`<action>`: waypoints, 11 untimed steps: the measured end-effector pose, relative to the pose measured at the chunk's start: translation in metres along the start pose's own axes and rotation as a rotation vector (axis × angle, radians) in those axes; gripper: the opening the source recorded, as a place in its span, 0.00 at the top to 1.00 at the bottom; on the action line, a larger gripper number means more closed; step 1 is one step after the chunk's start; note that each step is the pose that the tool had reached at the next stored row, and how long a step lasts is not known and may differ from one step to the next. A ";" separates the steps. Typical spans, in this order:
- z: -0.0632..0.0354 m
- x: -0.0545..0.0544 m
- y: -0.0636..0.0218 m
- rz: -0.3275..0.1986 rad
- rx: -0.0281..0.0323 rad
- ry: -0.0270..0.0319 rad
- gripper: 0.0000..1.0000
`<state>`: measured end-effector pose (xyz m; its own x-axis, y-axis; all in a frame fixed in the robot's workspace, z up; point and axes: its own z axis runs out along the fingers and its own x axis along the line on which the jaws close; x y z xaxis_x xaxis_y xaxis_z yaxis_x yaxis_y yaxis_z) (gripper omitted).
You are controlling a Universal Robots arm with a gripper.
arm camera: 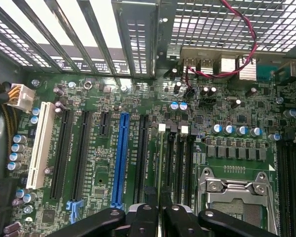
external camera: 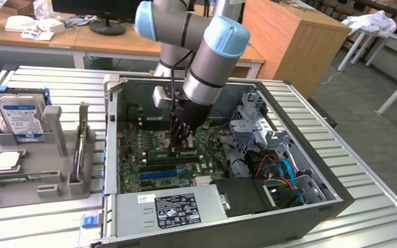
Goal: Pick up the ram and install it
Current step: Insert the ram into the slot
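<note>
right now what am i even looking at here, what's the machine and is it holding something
It's a robot arm with a gripper at its tip, reaching into an open computer case that lies on a slatted metal table. One picture comes from a camera standing off the arm, the other from a camera on its wrist, looking at the green motherboard. The gripper is closed on the ram, a thin green stick seen edge-on at the slots. On the exterior view's left, a grey holder carries a hard drive.
</note>
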<state>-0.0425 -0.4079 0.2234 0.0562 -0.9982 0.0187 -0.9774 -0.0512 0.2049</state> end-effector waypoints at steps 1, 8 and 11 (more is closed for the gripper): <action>0.0005 0.000 -0.0001 0.000 0.0001 -0.0002 0.87; 0.0014 0.000 -0.0002 0.000 0.0000 0.0001 0.87; 0.0015 -0.001 -0.0002 0.000 -0.0001 0.0002 0.87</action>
<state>-0.0426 -0.4073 0.2218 0.0562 -0.9982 0.0189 -0.9774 -0.0511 0.2050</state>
